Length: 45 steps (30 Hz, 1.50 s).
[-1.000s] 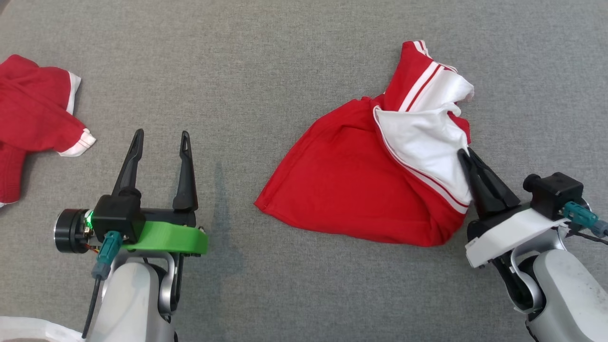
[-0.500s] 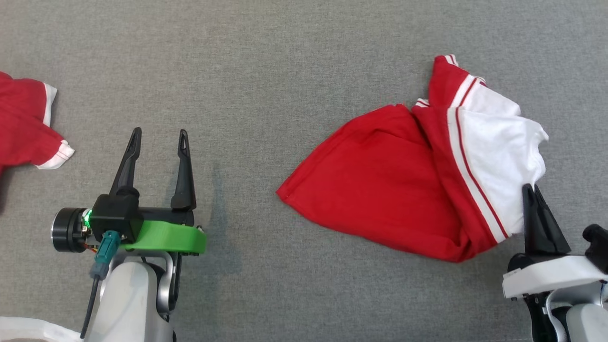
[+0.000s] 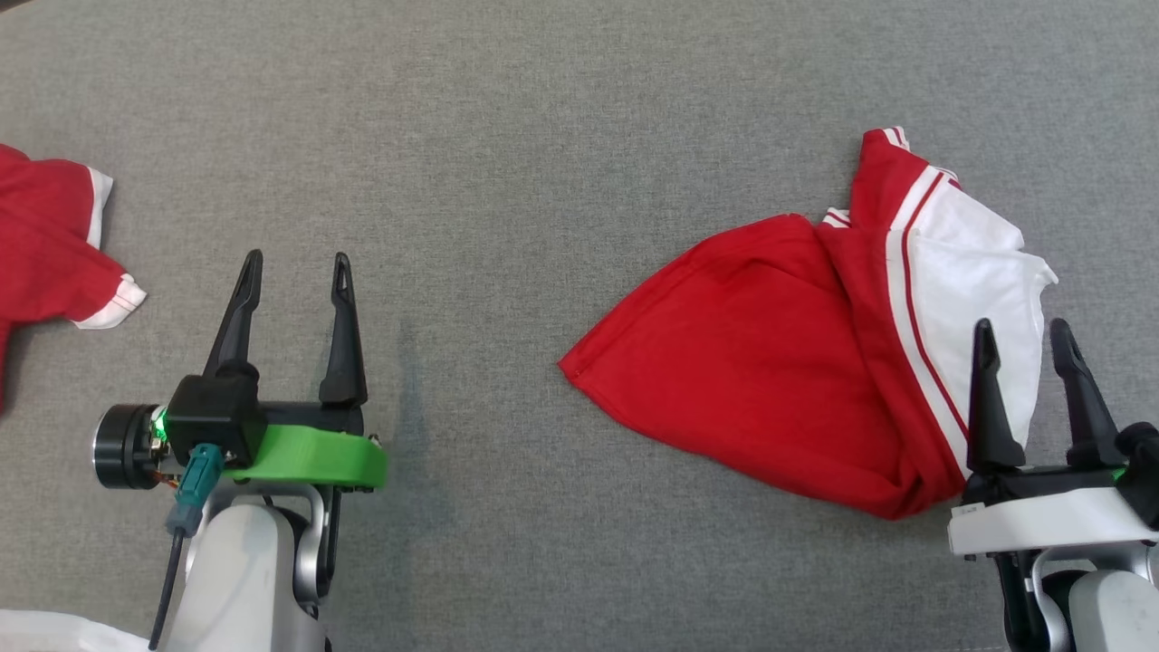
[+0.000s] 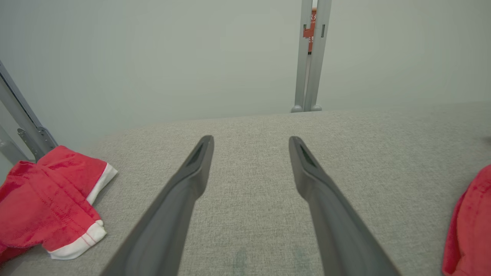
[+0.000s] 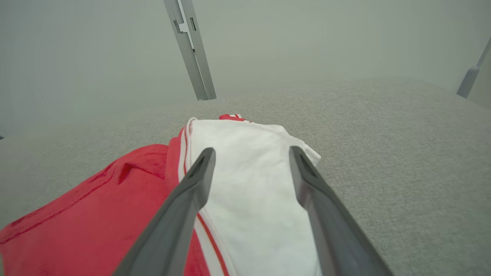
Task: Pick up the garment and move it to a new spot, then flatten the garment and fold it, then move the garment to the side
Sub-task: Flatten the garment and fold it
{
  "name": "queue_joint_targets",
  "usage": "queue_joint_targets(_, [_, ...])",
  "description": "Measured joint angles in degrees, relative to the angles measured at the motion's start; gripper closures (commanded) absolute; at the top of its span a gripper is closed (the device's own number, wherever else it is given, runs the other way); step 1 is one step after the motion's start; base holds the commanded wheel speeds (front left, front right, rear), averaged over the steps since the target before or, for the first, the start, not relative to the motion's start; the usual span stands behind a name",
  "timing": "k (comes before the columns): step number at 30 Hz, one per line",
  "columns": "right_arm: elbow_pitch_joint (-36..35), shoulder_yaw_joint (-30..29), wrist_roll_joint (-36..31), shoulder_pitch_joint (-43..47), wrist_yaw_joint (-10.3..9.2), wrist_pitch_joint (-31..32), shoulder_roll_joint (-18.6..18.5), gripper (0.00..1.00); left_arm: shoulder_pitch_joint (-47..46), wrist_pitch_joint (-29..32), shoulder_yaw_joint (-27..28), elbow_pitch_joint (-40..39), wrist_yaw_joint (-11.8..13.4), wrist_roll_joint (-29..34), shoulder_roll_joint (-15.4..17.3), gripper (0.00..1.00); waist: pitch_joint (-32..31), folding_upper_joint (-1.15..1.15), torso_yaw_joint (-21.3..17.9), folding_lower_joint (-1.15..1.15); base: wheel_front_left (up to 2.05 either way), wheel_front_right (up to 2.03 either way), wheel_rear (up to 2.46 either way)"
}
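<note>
Garment [image 3: 770, 362], red with a white panel and thin red and white stripes, lies crumpled on the right half of the grey bench [image 3: 507, 136]. It is not flat: the red part spreads toward the bench's middle and comes to a corner there, while the white panel is folded over on the right side. A small red striped bit pokes out at the far end.

Right gripper [image 3: 1020, 328] is open, fingers spread, nothing pinched between them. It sits at the near right end of the garment, and both fingers point over the white panel [image 5: 249, 184]. Whether the fingertips touch the cloth, cannot tell. In the right wrist view the right gripper [image 5: 252, 151] frames the white cloth, with red cloth to its left.

Left gripper [image 3: 296, 263] is also open and holds nothing. It sits over bare bench on the left half, well apart from the garment.

Second red garment [image 3: 45, 244] with white cuffs is bunched at the bench's left edge, clear of the left gripper [image 4: 251, 142]. A metal post [image 4: 310, 57] stands behind the bench's far edge.
</note>
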Motion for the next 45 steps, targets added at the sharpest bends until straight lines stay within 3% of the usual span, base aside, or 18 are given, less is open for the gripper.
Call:
queue_joint_targets(9, [-1.0,5.5,-0.5,-2.1,0.01,1.6,-4.6,0.0,3.1,0.0,0.0,0.0,0.7,-0.9,0.0,0.0,-2.7,0.0,1.4,0.0,0.0,0.0,0.0])
queue_joint_targets(27, [-0.1,5.9,0.9,-1.9,0.0,1.7,-5.3,0.0,4.1,0.0,-2.1,-0.7,0.3,-0.2,0.0,0.0,-3.9,0.0,2.3,0.0,0.0,0.0,0.0])
queue_joint_targets(30, [-0.5,5.6,1.0,-2.0,0.0,1.7,-5.5,0.0,2.9,0.0,-5.3,-0.7,-1.0,0.5,0.0,0.0,-3.4,0.0,2.4,0.0,0.0,0.0,0.0])
queue_joint_targets(37, [-1.4,5.5,0.9,-2.6,0.0,2.1,-6.1,0.0,-2.1,4.8,-19.5,3.4,-4.1,-2.5,-0.1,0.0,-0.8,0.0,2.3,0.0,0.0,0.0,0.0])
queue_joint_targets(40, [-1.6,5.8,0.9,-3.3,0.0,2.2,-6.1,0.0,-3.8,7.9,-24.7,6.8,-4.6,-5.0,-0.2,0.0,0.3,0.0,1.8,0.0,0.0,0.0,0.0])
queue_joint_targets(45, [-1.5,5.7,0.9,-3.3,0.0,2.3,-6.0,0.0,-6.1,11.5,-27.9,13.4,-4.0,-7.5,-0.2,0.0,1.3,0.0,0.6,0.0,0.0,0.0,0.0])
